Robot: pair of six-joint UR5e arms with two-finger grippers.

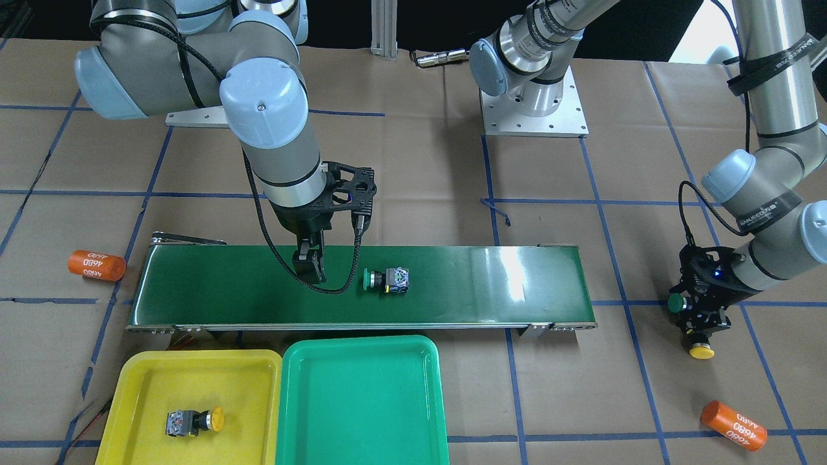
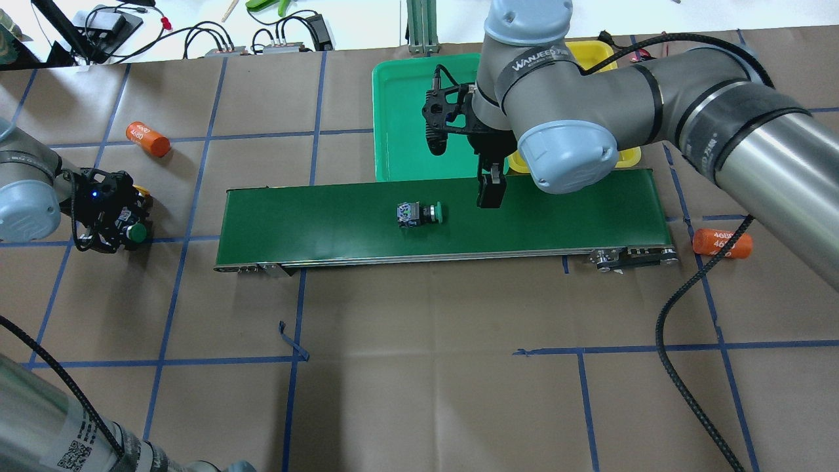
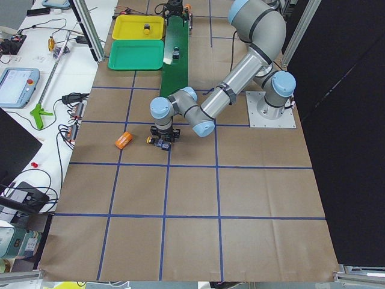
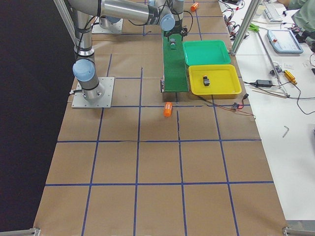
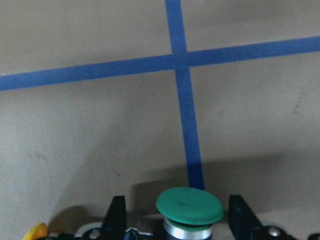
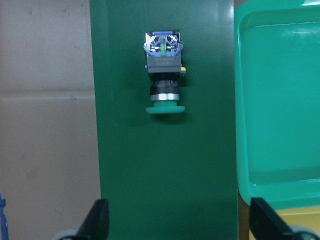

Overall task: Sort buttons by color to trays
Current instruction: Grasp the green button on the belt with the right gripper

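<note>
Green-capped and on its side, a green button [image 1: 386, 280] lay mid-frame on the conveyor belt [image 1: 484, 284], with the right gripper [image 1: 310, 271] hovering just beside it, fingers spread wide and holding nothing. The pick looked to be the step in hand: shift over the body, descend, close, then carry to the green tray [image 1: 362, 400]. One yellow button [image 1: 194, 422] sat in the yellow tray [image 1: 161, 381], lower left. At far right, the left gripper [image 1: 698, 320] straddled a second green button [image 5: 190, 205]; whether it was gripping could not be told.

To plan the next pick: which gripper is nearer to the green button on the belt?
Right. The right gripper hangs over the belt beside the button; the left gripper is beyond the belt's end.
</note>
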